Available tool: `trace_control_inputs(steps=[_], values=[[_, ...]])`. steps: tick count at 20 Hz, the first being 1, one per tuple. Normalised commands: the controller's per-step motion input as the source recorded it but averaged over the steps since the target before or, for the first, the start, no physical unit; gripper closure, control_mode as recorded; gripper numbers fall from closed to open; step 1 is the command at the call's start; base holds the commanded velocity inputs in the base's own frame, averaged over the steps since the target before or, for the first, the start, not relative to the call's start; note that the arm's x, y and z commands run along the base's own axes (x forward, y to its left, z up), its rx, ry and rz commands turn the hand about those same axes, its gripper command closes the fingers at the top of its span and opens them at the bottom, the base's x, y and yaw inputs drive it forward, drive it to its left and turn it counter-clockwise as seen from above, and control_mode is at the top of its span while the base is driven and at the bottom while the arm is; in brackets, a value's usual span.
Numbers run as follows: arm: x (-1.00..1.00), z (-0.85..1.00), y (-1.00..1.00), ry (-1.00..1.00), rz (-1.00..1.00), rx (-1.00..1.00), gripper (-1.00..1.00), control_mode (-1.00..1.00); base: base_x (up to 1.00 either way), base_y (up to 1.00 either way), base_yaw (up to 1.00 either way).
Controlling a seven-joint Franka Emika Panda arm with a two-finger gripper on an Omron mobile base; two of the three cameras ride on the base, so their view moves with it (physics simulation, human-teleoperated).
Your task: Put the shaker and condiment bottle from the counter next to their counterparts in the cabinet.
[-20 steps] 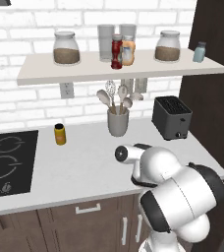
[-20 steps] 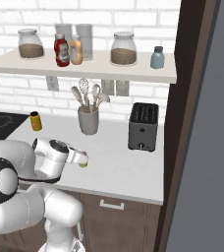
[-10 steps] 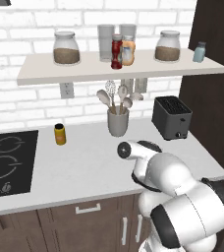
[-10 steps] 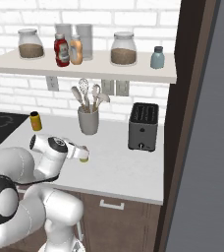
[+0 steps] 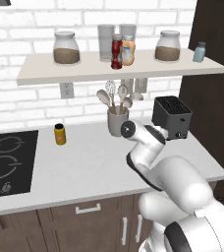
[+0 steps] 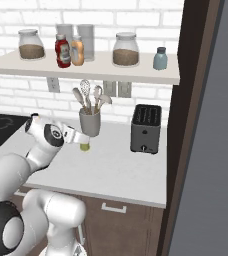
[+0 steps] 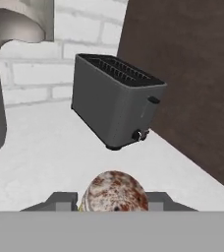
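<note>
**Shaker between the fingers beside the utensil crock**

The gripper (image 7: 113,199) sat low over the counter (image 6: 121,170), its two fingers pressed against the sides of the shaker (image 6: 86,146), whose speckled top (image 7: 114,192) showed between them. The shaker hung just in front of the grey utensil crock (image 6: 90,122), with the toaster (image 6: 146,129) well to its right. On the shelf (image 5: 119,69) above, the red condiment bottle (image 5: 116,51) stood touching the orange bottle (image 5: 127,52), between two glass jars. The pale blue shaker (image 5: 199,51) stood at the shelf's far right end. A yellow-orange jar (image 5: 60,134) stood on the counter near the cooktop (image 5: 8,162).
</note>
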Motion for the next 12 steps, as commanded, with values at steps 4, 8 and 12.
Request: trace_control_inputs(steps=[4,8,12], values=[[-0.26,0.97,0.00,0.00,0.00,0.00,1.00,-1.00,0.00,0.00,0.00],[-0.28,0.99,0.00,0.00,0.00,0.00,1.00,-1.00,0.00,0.00,0.00],[-0.26,0.91,0.00,0.00,0.00,0.00,1.00,-1.00,0.00,0.00,0.00]])
